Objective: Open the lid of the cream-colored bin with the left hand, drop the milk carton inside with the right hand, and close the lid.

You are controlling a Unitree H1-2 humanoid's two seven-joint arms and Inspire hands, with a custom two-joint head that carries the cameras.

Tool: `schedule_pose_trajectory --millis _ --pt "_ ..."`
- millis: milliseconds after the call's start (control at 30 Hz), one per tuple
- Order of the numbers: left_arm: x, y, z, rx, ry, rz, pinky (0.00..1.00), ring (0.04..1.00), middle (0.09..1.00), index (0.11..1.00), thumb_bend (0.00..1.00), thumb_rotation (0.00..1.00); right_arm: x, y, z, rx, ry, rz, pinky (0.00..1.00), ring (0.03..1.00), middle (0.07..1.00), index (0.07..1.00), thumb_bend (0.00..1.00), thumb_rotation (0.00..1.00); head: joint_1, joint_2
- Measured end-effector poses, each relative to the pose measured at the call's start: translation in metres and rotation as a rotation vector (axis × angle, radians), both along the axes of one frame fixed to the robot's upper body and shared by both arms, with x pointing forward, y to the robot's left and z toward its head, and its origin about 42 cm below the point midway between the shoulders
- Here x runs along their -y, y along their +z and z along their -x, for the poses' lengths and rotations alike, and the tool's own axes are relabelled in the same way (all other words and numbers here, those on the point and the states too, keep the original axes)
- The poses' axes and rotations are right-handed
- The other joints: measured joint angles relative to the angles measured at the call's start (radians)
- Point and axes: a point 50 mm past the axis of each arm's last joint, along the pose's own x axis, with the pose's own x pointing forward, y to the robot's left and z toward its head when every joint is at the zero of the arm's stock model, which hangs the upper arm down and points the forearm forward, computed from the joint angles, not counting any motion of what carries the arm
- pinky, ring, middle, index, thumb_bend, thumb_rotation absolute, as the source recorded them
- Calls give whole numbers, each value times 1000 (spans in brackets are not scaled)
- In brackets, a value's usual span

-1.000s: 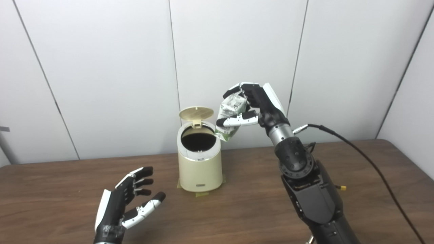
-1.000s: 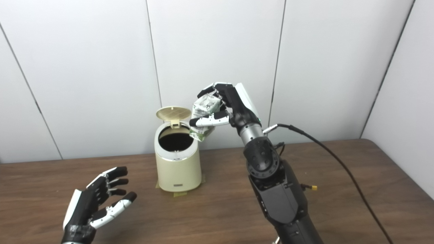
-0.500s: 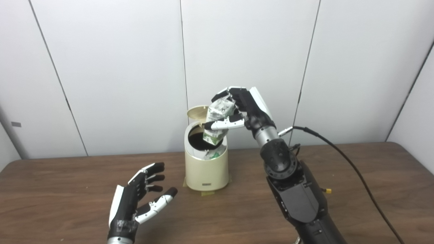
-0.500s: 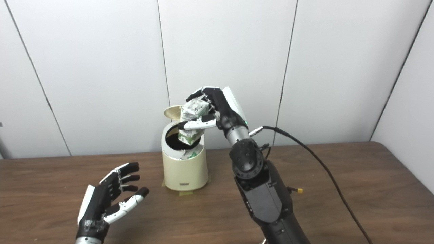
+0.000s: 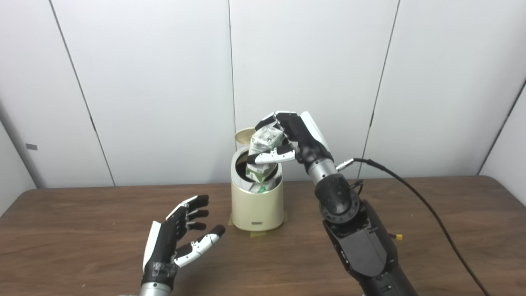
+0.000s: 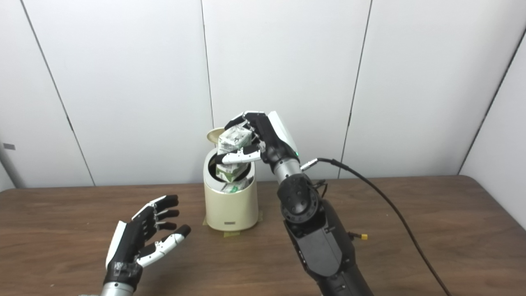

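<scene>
Both hands: black w/ white shells, left hand (image 5: 172,242), right hand (image 5: 298,137); black cable (image 5: 415,197) at right wrist.

No legible text. Small dark label on bin (image 5: 257,223) front and milk carton (image 5: 263,144) print unreadable.

bins: 1, cream bin (image 5: 257,205), lid (image 5: 242,134) up | milk cartons: 1, milk carton (image 5: 263,154) | hands: 2, left hand (image 5: 176,238), right hand (image 5: 294,137) | cables: 1, black cable (image 5: 427,209) | tables: 1, table (image 5: 82,230)
</scene>
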Motion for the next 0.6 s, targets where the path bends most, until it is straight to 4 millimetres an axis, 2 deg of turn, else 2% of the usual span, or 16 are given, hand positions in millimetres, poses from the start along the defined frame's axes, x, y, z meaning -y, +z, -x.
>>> schedule_pose_trajectory --millis 267,433,600 --pt "1 0 0 -4 -1 1 660 754 800 768 706 226 0 2 4 9 24 26 271 324 433 523 525 0 3 5" --pt "2 0 0 -4 -4 -2 662 757 803 770 708 238 -1 -9 -1 -30 20 44 260 312 428 528 524 0 12 6" --pt "4 6 1 6 -4 1 658 757 805 771 709 232 -3 -11 -5 -19 25 48 256 308 430 529 524 0 20 9"
